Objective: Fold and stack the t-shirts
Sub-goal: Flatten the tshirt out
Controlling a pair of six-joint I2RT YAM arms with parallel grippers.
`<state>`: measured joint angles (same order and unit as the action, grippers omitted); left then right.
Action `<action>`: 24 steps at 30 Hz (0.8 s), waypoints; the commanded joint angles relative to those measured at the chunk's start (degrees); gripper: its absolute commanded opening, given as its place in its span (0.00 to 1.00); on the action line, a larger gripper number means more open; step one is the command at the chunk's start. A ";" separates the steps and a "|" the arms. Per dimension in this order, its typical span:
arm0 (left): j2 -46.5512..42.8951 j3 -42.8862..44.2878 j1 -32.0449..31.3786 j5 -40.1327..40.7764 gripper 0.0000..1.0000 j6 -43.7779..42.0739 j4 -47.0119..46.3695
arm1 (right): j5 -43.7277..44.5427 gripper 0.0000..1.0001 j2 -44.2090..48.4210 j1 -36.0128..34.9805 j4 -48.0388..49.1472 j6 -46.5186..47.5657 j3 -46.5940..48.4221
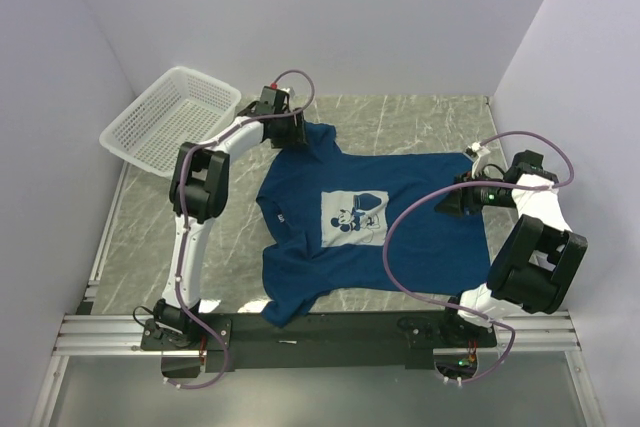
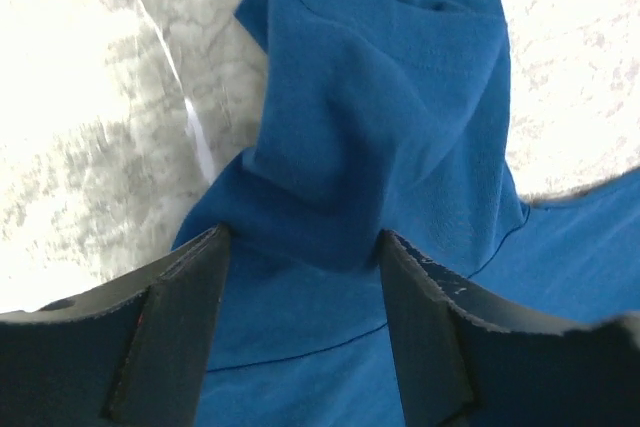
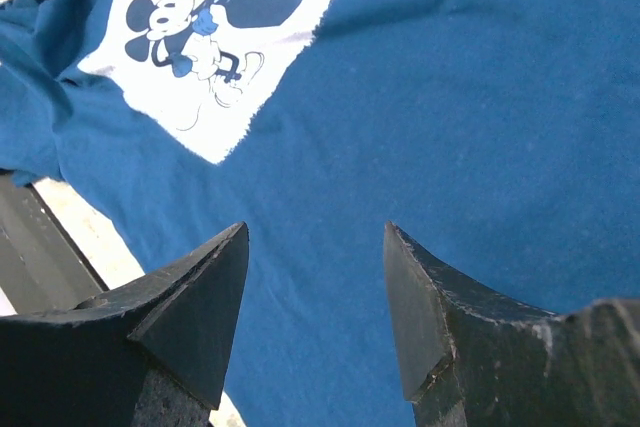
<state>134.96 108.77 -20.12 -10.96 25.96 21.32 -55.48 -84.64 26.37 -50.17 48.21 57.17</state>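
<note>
T-shirt (image 1: pixel 400 247) lies face up and mostly flat on the worktop (image 1: pixel 400 122), print (image 1: pixel 354 217) showing, collar toward the left arm's side, hem toward the right; only one shirt in view. White basket (image 1: pixel 107 137) sits at the far left corner, apart from the shirt. Left end effector (image 2: pixel 303 237) is down at the far sleeve (image 2: pixel 370 127), jaws apart on either side of a bunched ridge of sleeve cloth; the cloth fills the gap, but no firm pinch shows. Right end effector (image 3: pixel 315 232) hovers low over the plain blue body on the hem side of the print, jaws apart, nothing between them. Judgement: the step in hand is the first fold, taking the far sleeve and far edge in over the chest. To do it well, close the left jaws on the ridge near its base so both layers are caught, not just the top wrinkle. The right should take the far hem corner rather than the mid-panel, so both ends of the fold line lift together. Lift only enough to clear the worktop, carry both arms across in step, and lay the edge down straight. Near sleeve (image 1: pixel 285 307) looks crumpled at the worktop's front edge and wants smoothing before its own fold
</note>
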 commanded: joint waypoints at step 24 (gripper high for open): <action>-32.21 -36.59 -6.51 -6.10 0.31 -1.71 -6.73 | -1.21 0.63 3.78 -0.35 -0.01 0.84 -1.09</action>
<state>102.76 80.20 -24.32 -18.02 22.65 12.34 -55.99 -83.79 26.37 -49.89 47.90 56.64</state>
